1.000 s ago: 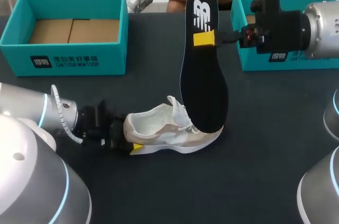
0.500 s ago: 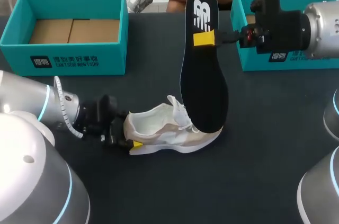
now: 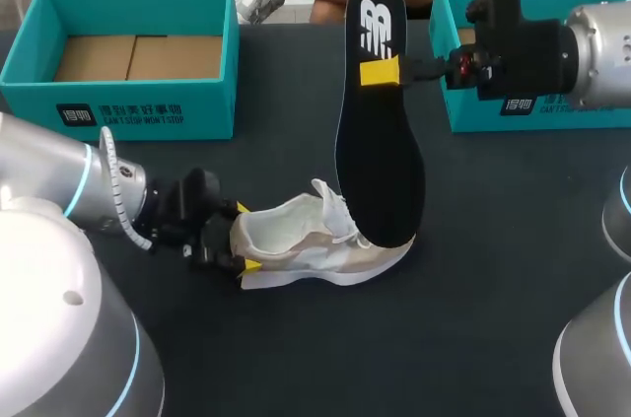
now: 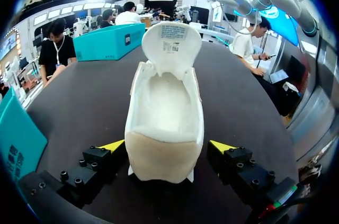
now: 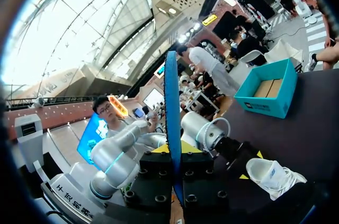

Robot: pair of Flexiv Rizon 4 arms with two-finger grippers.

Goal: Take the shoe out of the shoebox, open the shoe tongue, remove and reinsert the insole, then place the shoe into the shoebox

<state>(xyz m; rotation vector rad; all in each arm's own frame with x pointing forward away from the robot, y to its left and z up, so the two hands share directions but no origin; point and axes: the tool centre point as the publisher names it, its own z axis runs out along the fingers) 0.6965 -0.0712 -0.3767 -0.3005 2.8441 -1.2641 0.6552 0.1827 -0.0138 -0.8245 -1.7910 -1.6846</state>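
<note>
A white and beige sneaker [image 3: 315, 244] lies on its sole on the dark table, toe toward the right. My left gripper [image 3: 246, 239] is open, its yellow tips on either side of the heel. In the left wrist view the shoe [image 4: 165, 113] runs ahead from between the fingers of the left gripper [image 4: 167, 147], its tongue folded up. My right gripper [image 3: 380, 73] is shut on a black insole [image 3: 380, 141] that hangs upright, its lower end clear of the shoe. The right wrist view shows the insole [image 5: 172, 107] edge-on in the right gripper [image 5: 175, 152], with the shoe [image 5: 273, 175] below.
An open teal shoebox [image 3: 123, 52] with a cardboard floor stands at the back left; the right wrist view shows that shoebox [image 5: 267, 94] too. A second teal box [image 3: 537, 52] stands at the back right, behind my right arm.
My left arm has risen slightly, so both yellow tips now show beside the heel. The right arm and the insole have not moved.
</note>
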